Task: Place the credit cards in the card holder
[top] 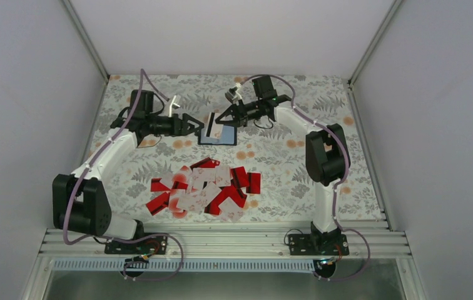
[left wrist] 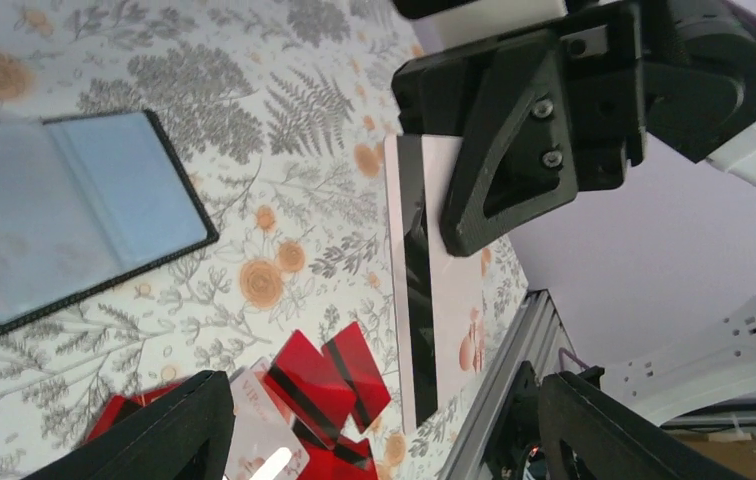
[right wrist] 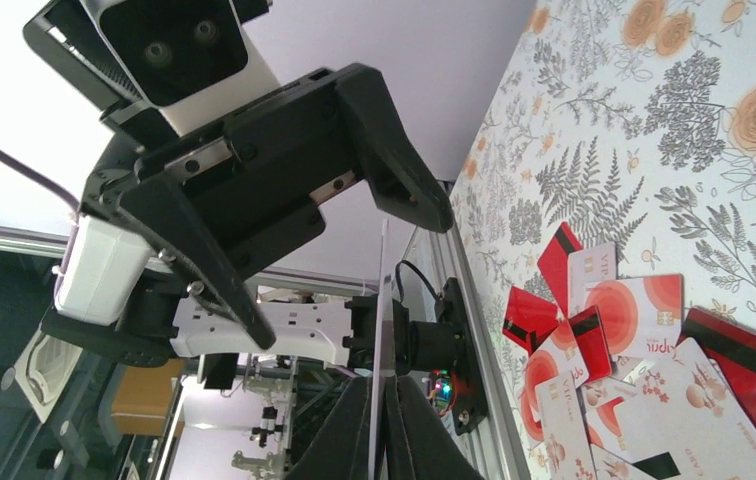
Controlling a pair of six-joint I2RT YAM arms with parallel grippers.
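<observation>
One black card holder (top: 221, 137) lies open, blue-grey inside up, at the far middle of the worktop (top: 321, 119). High above it, the right pincer (right wrist: 382, 430) is clamped on one pale card (left wrist: 454, 320) held on edge. The left pincer (left wrist: 386, 378) faces it, spread wide and empty. The cards (top: 206, 187) sit heaped nearer the arms, well over a dozen, too overlapped to count. Floral surface, plain pale walls (top: 221, 31).

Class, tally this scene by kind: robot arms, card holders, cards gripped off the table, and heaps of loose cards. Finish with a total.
Robot arms: 2, left arm, right arm
Card holder: 1
Held card: 1
Heap of loose cards: 1
Total: 5
</observation>
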